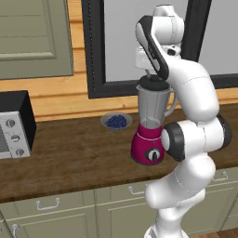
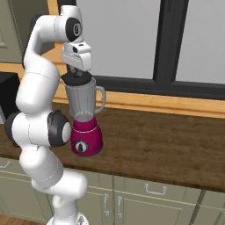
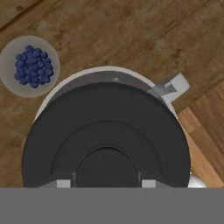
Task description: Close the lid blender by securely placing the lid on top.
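One hand (image 2: pixel 77 72) grips lid (image 3: pixel 107 135) atop blender (image 1: pixel 149 123); bowl (image 1: pixel 116 122) holds blueberries.

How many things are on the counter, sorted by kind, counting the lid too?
Blender: 1
Lid, at the jar's top, in the shut gripper: 1
Bowl of blueberries: 1
Microwave: 1
Total: 4

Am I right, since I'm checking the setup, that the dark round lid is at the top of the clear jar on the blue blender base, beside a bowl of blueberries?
Not quite: the blender base is magenta-pink, not blue, as the left base view shows. The rest holds.
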